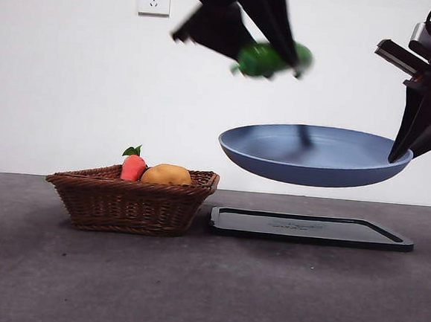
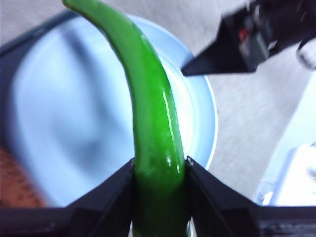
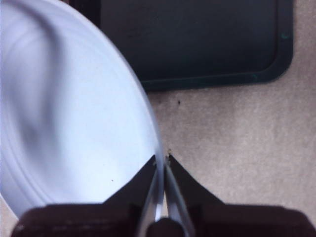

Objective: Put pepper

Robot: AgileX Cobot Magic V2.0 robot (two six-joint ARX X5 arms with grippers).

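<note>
Now pepper [image 2: 153,113] between left claw [image 2: 160,165] jaws

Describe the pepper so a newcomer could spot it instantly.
Find the blue plate held in the air above the black tray. Just above it, the left gripper pinches the pepper: long, slim, glossy green, unlike the red-orange and tan pieces in the wicker basket.

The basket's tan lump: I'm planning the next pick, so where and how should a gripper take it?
Probably from above, jaws across the potato-like lump's rounded upper half. Only that part rises over the wicker basket's rim. The red-orange item sits close on one side, so set the jaws front-to-back, not side-to-side.
</note>
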